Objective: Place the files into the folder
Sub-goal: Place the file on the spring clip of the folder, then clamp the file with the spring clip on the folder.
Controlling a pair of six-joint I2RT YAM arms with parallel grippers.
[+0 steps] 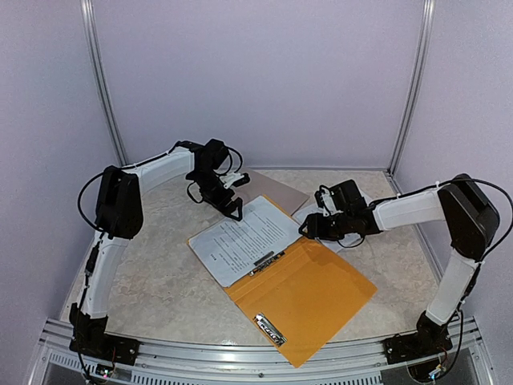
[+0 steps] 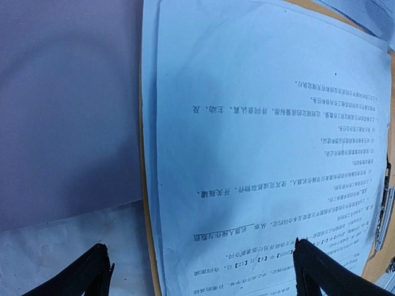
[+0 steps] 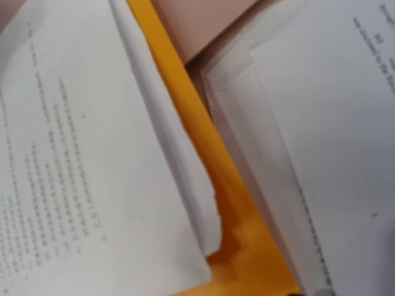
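Observation:
The orange folder [image 1: 309, 301] lies open and flat in the middle of the table. A stack of white printed files [image 1: 240, 239] lies on its far left half, with a metal clip [image 1: 267, 259] at their near edge. My left gripper [image 1: 234, 208] hovers over the stack's far edge, jaws wide open and empty; its fingers [image 2: 92, 271] straddle the sheets [image 2: 259, 123]. My right gripper [image 1: 309, 229] is low at the stack's right edge, above the folder's orange strip [image 3: 203, 142]. Its fingers do not show in the right wrist view. More files [image 1: 317, 215] lie under the right gripper.
A grey-brown clipboard [image 1: 279, 191] lies behind the folder, partly under the papers. A second metal clip [image 1: 270, 328] sits on the folder's near half. Booth walls close in on three sides, with corner posts [image 1: 409, 88].

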